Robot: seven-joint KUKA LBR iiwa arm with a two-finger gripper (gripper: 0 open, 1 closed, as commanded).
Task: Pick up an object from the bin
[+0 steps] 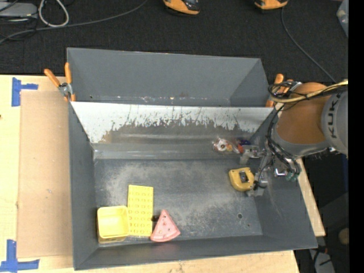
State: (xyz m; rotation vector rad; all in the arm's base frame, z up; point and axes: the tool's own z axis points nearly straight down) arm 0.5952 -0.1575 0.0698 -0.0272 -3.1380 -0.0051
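We are seeing the tool hanging low in the bin. A small yellow-and-black thing is lying just beside it, away from the arm. We cannot tell how wide the tool is standing.

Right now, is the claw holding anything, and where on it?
Can't tell. The claw is beside the small yellow thing, on its right, in the bin.
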